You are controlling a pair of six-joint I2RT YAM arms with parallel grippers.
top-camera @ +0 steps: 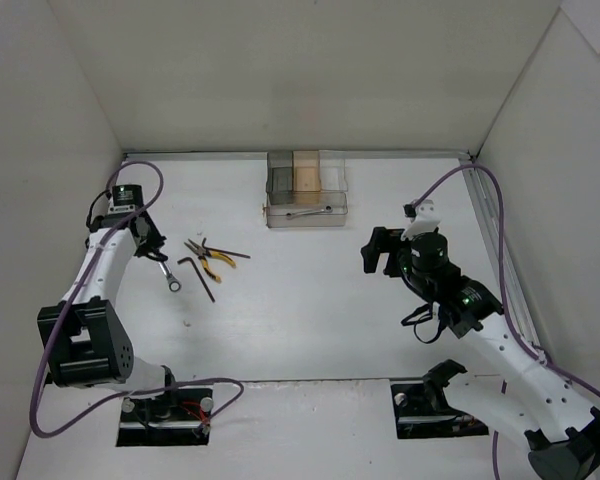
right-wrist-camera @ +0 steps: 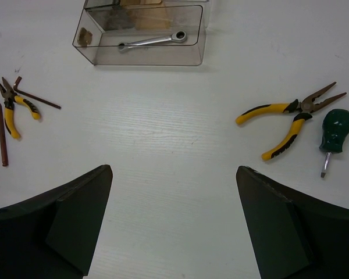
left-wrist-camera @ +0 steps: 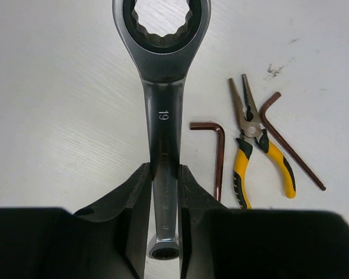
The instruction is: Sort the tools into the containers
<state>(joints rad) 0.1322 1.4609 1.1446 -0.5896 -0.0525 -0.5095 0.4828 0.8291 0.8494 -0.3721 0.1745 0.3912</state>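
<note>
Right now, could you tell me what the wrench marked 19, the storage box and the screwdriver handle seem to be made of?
Wrench: polished steel, likely chrome-plated, given its bright mirror sheen.
Box: rigid clear plastic, slightly smoky, with see-through walls.
Screwdriver handle: probably glossy green plastic, though rubber is possible.

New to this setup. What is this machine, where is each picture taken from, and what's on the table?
Two robot arms are bolted to a white table. One picture looks down from above; the other two come from wrist cameras. The left tool is shut on a silver wrench; the right tool is open, empty. Loose on the table: two yellow pliers, two hex keys, a green screwdriver. A clear box at the back holds another wrench in its front tray.
</note>
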